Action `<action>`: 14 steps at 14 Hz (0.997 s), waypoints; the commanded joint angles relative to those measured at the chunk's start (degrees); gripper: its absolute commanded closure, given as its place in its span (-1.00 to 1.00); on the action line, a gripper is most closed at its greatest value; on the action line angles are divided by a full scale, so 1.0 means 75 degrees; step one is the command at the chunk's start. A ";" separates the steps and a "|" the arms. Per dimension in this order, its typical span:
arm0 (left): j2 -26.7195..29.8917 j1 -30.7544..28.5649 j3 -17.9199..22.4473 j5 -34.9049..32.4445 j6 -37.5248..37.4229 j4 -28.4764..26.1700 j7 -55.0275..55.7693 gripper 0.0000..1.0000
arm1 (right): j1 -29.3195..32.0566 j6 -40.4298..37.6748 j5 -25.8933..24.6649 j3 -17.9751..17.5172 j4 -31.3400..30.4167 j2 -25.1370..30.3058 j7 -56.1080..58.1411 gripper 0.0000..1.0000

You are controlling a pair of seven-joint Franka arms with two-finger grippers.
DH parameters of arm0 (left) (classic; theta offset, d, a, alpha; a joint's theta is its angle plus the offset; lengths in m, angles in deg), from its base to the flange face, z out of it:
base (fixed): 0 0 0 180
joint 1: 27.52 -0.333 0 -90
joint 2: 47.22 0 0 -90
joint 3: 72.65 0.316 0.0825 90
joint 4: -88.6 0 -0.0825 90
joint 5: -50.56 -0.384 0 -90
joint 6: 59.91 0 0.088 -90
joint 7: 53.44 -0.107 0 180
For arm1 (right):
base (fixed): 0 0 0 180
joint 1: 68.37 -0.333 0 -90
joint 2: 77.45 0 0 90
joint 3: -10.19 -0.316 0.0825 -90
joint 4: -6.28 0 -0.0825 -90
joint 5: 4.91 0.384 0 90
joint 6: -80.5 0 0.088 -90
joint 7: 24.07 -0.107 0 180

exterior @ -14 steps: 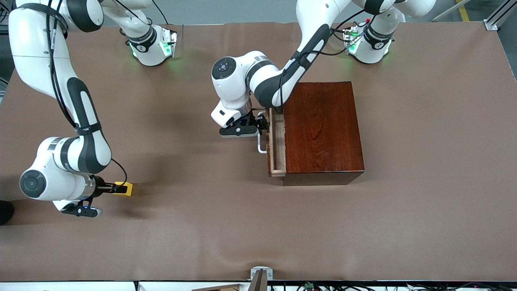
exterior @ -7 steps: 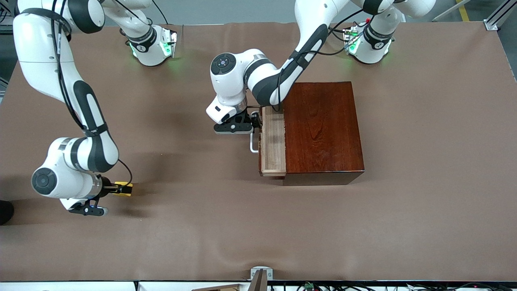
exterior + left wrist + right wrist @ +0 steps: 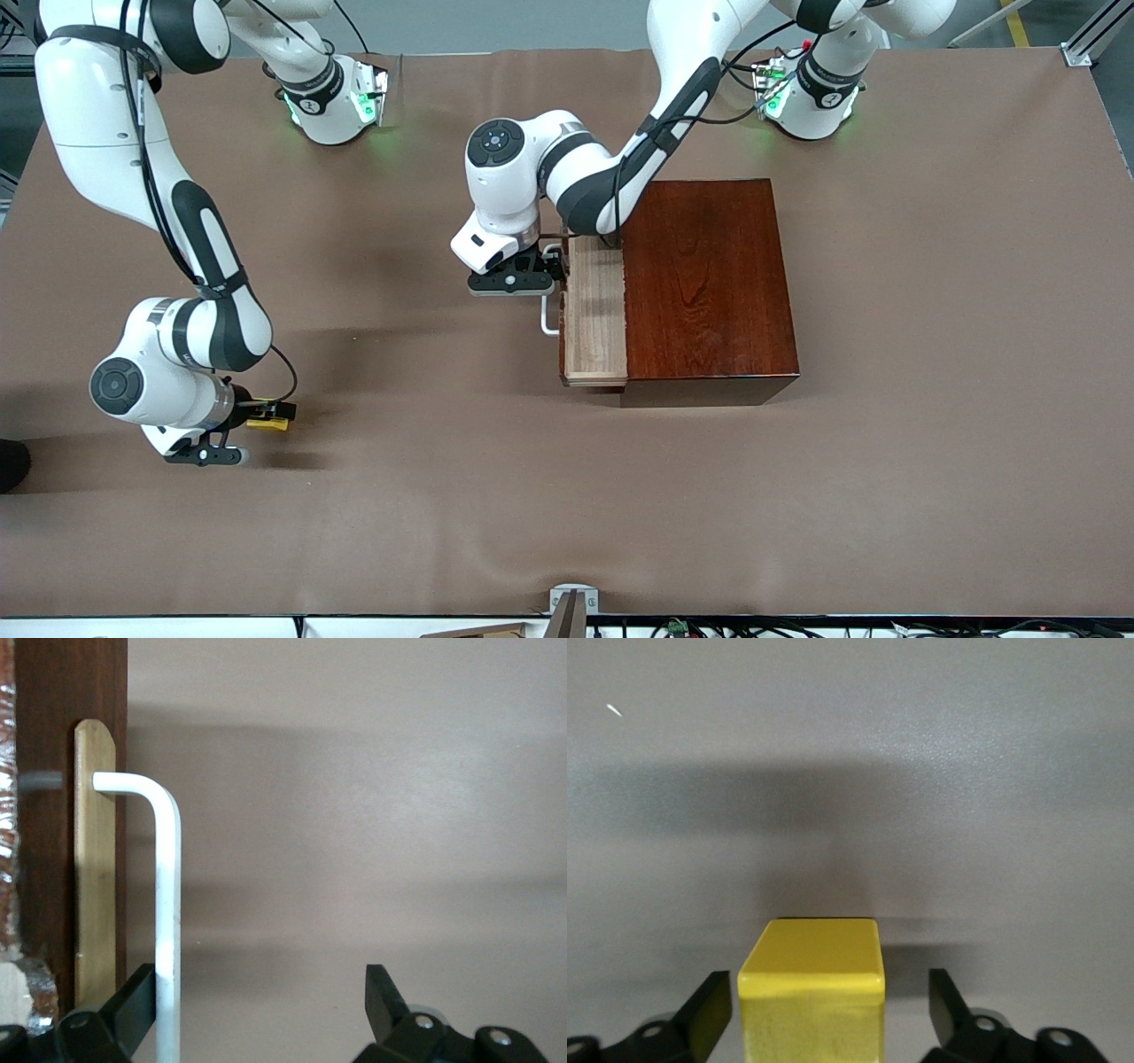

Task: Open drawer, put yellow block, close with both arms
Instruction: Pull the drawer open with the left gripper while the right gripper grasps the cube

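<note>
The pale wood drawer (image 3: pixel 595 319) stands partly pulled out of the dark reddish-brown box (image 3: pixel 709 283), toward the right arm's end of the table, and nothing shows in it. My left gripper (image 3: pixel 556 266) is open at the drawer's white bar handle (image 3: pixel 549 317). In the left wrist view the handle (image 3: pixel 166 904) runs between the wide-apart fingers of the left gripper (image 3: pixel 257 1010), against one of them. The yellow block (image 3: pixel 266 424) lies on the table near the right arm's end. My right gripper (image 3: pixel 270 415) is open around it. In the right wrist view the block (image 3: pixel 815 966) sits between the fingers of that gripper (image 3: pixel 828 1010) with a gap on each side.
The brown table cover (image 3: pixel 443 496) lies bare between the block and the drawer. A small metal bracket (image 3: pixel 571 602) stands at the table edge nearest the front camera. Both arm bases (image 3: pixel 337 106) glow green along the edge farthest from the front camera.
The left gripper has drawn the drawer farther out of the box by its handle. The right gripper has come down so its fingers now stand on both sides of the yellow block.
</note>
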 commanded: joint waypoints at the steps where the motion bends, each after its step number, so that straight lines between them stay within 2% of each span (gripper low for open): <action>1: -0.0255 0.0065 -0.0085 0.0421 0.0611 0.0217 0.0023 -1.00 | 0.0048 0.0030 -0.0078 -0.0037 -0.0019 0.0110 0.0017 0.36; 3: -0.0255 0.0065 -0.0085 0.0609 0.0705 0.0217 0.0011 -1.00 | 0.0037 0.0030 -0.0078 -0.0037 0.0005 0.0122 0.0029 1.00; 8: -0.0255 0.0053 -0.0307 0.0633 0.0752 0.0241 -0.0083 -1.00 | 0.0025 -0.0005 -0.0089 -0.0037 0.0216 0.0169 0.0413 1.00; 14: -0.0255 0.0041 -0.0260 0.0633 0.0705 0.0276 -0.0399 -1.00 | -0.0010 -0.0040 -0.0078 -0.0049 0.0345 0.0298 0.1491 1.00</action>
